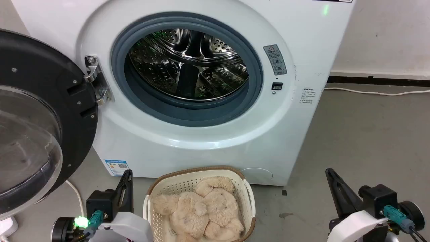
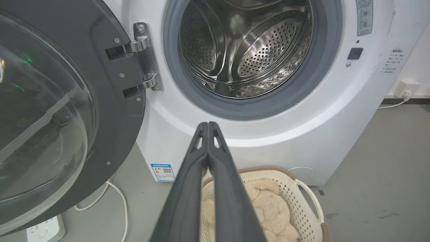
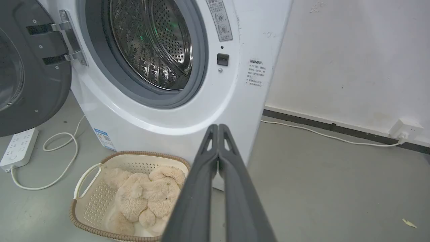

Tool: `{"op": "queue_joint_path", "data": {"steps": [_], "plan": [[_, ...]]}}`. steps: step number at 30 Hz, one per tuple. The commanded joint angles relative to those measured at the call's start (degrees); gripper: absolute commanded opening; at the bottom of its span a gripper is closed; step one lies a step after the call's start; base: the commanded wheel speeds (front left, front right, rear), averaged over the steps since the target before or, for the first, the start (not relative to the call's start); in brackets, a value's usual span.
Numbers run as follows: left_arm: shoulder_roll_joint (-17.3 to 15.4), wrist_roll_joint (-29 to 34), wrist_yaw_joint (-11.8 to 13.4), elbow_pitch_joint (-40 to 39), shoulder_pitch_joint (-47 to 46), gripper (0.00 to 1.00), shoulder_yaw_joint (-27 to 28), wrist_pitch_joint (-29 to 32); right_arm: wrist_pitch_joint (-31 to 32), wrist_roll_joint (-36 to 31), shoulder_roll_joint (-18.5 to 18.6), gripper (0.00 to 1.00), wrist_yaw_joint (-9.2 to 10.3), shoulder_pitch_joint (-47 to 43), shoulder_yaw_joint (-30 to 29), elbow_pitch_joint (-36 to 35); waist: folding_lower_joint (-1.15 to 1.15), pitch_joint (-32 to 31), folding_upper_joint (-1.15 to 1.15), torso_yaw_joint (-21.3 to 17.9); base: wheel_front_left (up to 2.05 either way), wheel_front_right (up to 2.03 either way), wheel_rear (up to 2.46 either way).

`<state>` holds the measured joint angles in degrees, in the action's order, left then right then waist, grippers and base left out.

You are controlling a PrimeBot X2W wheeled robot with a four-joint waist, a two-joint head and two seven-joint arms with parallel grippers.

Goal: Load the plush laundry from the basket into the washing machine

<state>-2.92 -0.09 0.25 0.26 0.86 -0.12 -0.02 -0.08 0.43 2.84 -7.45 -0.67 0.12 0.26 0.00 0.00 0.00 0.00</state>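
Far left of the head view: round black-framed glass door swung wide open, off the opening. Lower left: left gripper, jaws pressed together on nothing. Just right of it, lower centre: small oval cream perforated plastic basket with brown woven-look rim on the grey floor, just in front of the large white front-loading washing machine, below its grey rubber gasket and empty perforated steel drum. The fluffy beige plush toy lies curled inside and fills most of the basket. Lower right: right gripper, jaws likewise closed and empty, well apart from the basket. Handling guess: the plush toy is light and soft, so it will squash and flop; not slippery, not fragile. Pinch deep into the thick middle body, not a limb tip, or the pile may just slip out. The light basket could lift with it. Jaws need opening first.
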Motion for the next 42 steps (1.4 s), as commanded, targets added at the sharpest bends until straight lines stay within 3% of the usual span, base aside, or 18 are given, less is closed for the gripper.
{"op": "queue_joint_path", "data": {"steps": [1,29,30,42], "plan": [[0.04,0.09,-0.25,-0.26,-0.86,0.00,0.12,0.02,0.08,-0.43,0.04,0.00,-0.03,0.67,-0.12,-0.26,0.00,0.00,0.00,0.00,0.00,0.00,0.00],[0.04,0.09,-0.25,-0.26,-0.86,0.00,0.12,0.02,0.08,-0.43,0.04,0.00,-0.03,0.67,-0.12,-0.26,0.00,0.00,0.00,0.00,0.00,0.00,0.00],[0.00,0.00,0.01,0.00,0.02,1.00,-0.02,-0.01,-0.01,0.04,0.00,1.00,0.00,-0.01,0.01,0.01,0.00,0.00,0.00,0.00,0.00,0.00,0.00],[0.00,-0.40,-0.24,0.73,-0.23,1.00,-1.59,-1.49,-1.49,1.10,0.00,1.00,0.00,-0.28,-1.04,-0.49,0.00,1.42,0.00,-0.27,0.00,0.00,0.00]]}}
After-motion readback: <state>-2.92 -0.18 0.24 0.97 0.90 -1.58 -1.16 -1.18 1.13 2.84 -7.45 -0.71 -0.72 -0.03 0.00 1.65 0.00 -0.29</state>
